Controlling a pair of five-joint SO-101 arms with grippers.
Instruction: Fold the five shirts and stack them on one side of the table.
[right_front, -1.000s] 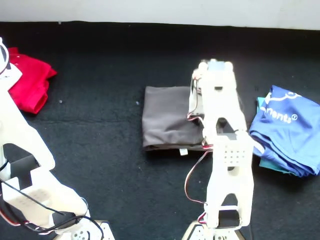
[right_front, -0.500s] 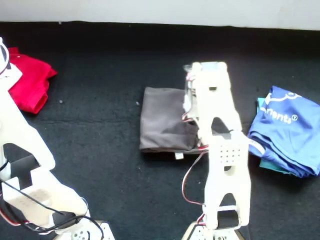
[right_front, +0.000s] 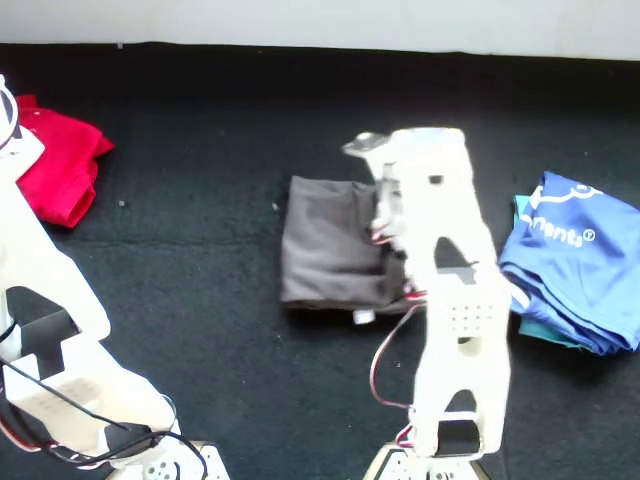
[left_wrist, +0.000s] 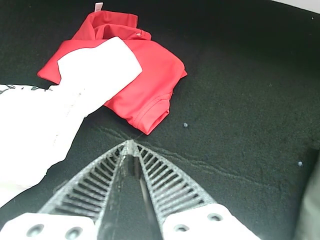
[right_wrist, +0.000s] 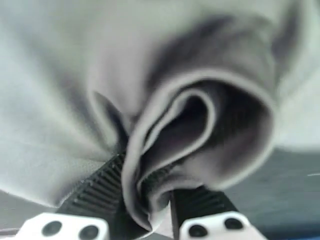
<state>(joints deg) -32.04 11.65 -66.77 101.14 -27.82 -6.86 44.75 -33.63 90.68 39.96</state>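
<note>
1. Right jaws are gripping a bunched fold of the grey shirt (right_front: 330, 240), which is lying mid-way along the bench (right_front: 200, 330); its long axis is unclear beneath the arm.
2. Left jaws are resting closed, pointing toward the red shirt (left_wrist: 145, 85).

White lettering (right_front: 558, 232), partly lost in a fold, crosses the folded blue cotton shirt (right_front: 590, 285) at the right of the high view. The small white tag (right_front: 362, 317) at the lower edge of the folded grey shirt (right_front: 325, 245) and the pink tag (left_wrist: 98, 6) on the crumpled red shirt (left_wrist: 145, 80) are too small to read.
</note>
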